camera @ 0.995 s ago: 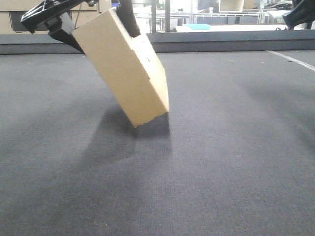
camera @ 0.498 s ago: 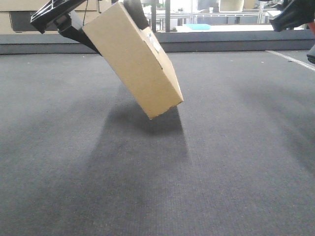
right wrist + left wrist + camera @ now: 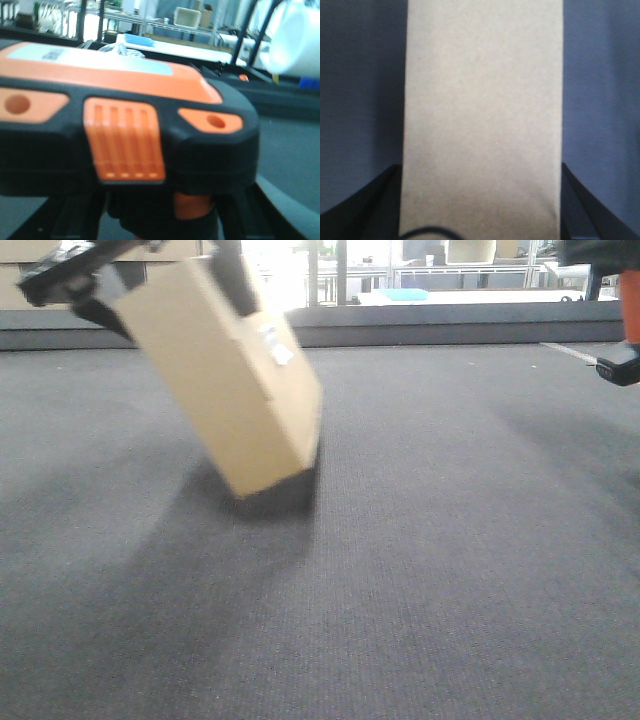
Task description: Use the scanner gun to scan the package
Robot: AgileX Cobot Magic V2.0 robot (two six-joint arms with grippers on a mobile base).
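The left claw [image 3: 480, 210] is clenched on the package [image 3: 225, 380], which is tilted over the counter's [image 3: 450, 540] left side. The right claw [image 3: 160, 220] seems to grip the scanner [image 3: 125, 130], held high over the counter's right side. The beam may miss, since the label [image 3: 272, 343] sits on the upturned face. Only the front view shows the label; the left wrist view shows bare cardboard.
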